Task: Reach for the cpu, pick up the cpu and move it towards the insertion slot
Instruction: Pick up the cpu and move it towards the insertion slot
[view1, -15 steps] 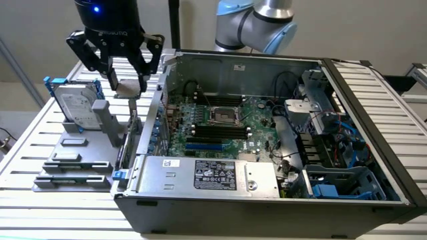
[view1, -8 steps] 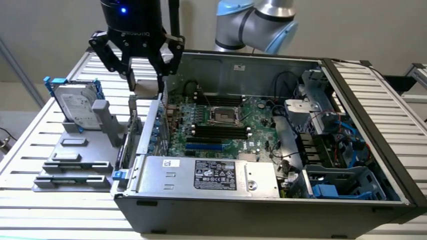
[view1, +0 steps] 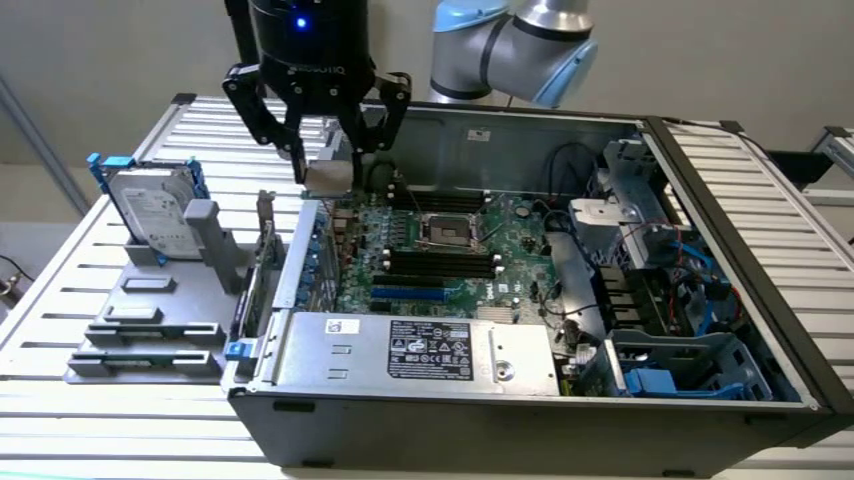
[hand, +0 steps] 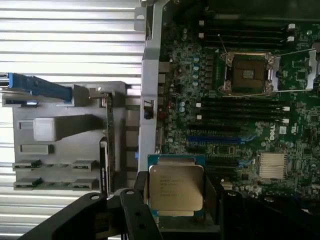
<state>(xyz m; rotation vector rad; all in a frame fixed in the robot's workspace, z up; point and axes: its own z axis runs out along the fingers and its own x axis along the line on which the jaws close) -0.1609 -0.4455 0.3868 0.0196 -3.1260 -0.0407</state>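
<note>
The cpu (hand: 176, 188) is clamped flat between the fingers of the gripper (view1: 328, 172), its shiny metal face turned up toward the wrist camera, so it hangs level, likely so it can drop square into a socket. In the exterior view the gripper holds it in the air above the rear corner of the open computer case (view1: 534, 400), just over the case wall on the exterior view's left. The insertion slot (view1: 445, 232) lies on the green motherboard (view1: 507, 270) a little further in, its silver frame open around a dark centre, and the chip is not yet over it. Outside the case, on the slatted surface (view1: 80, 300), a grey parts holder (view1: 147, 330) carries a hard drive (view1: 150, 215) standing upright in blue brackets.
</note>
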